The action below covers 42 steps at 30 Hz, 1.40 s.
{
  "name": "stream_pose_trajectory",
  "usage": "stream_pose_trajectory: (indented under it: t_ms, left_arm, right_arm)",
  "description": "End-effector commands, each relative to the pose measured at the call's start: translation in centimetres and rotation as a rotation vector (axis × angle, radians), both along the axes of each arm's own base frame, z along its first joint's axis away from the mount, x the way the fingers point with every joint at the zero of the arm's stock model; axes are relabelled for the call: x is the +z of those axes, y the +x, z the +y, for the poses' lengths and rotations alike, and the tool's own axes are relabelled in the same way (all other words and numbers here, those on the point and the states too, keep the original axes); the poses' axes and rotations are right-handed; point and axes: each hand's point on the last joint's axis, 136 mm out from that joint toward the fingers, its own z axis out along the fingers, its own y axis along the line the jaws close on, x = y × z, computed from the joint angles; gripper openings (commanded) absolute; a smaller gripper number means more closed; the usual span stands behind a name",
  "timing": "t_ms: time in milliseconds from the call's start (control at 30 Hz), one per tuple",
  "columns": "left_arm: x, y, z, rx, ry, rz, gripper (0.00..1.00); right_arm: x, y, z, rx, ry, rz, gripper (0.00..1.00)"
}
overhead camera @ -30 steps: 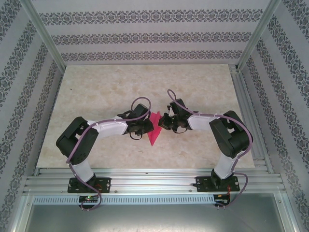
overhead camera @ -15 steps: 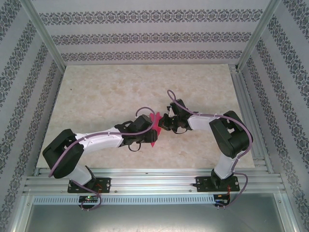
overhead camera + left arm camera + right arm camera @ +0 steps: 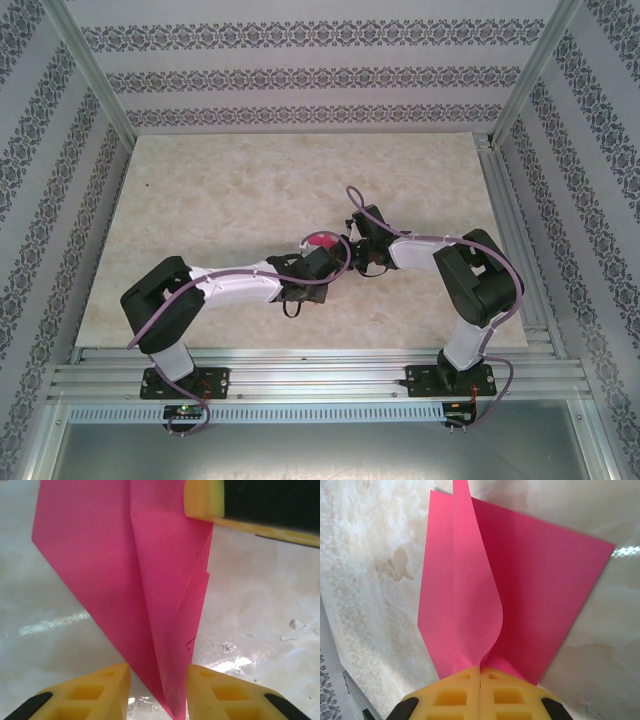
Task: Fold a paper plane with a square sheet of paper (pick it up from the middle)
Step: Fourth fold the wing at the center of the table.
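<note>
Though only partly folded, reads as a magenta paper plane (image 3: 150,580): creased down the centre, tapering to a point, one flap curling up off the crease. Sits over the middle of the bench (image 3: 220,190), between the two wrists. Clenched at the end away from the point by the right claw (image 3: 480,672), pads pressed together on the paper. Straddled at the point by the left claw (image 3: 158,680), released, fingers apart either side.

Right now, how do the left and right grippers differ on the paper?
Left gripper is open, fingers astride the paper's pointed end; right gripper is shut, pinching the paper. At the left gripper the paper is sharply creased; at the right gripper a flap curls up. Both have yellow fingers.
</note>
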Motion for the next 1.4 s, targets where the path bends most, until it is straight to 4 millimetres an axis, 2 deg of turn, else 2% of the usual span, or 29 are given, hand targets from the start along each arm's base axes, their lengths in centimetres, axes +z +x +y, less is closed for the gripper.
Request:
stream_pose_trajectory:
  t_ms: [0,200,433,600,733,967,1167,1367]
  left_arm:
    - [0.1,0.0,-0.6,-0.040,0.046,-0.023,0.34]
    - [-0.8,-0.1,-0.5,-0.042,0.108,-0.023,0.21]
    - [-1.2,-0.2,-0.5,-0.056,0.164,-0.036,0.19]
    - [-1.1,-0.4,-0.9,-0.097,0.234,-0.065,0.11]
    - [-1.4,-0.6,-0.7,-0.099,0.258,-0.068,0.12]
    - [-0.9,-0.6,-0.4,-0.106,0.256,-0.085,0.24]
    - [-0.6,-0.6,-0.6,-0.150,0.254,-0.095,0.20]
    - [-0.2,-0.5,-0.8,-0.140,0.211,-0.090,0.23]
  right_arm:
    - [1.7,1.2,0.4,0.001,0.031,-0.057,0.00]
    - [1.8,1.2,0.4,0.000,0.030,-0.057,0.00]
    - [1.9,1.2,0.3,-0.002,0.026,-0.058,0.00]
    - [1.8,1.3,0.1,-0.012,0.015,-0.059,0.00]
    - [2.1,1.5,0.2,-0.007,0.019,-0.062,0.00]
    - [2.3,1.7,0.3,-0.001,0.016,-0.065,0.00]
    - [2.3,1.9,0.5,0.002,0.008,-0.062,0.00]
    - [2.3,2.2,0.7,0.009,0.000,-0.061,0.00]
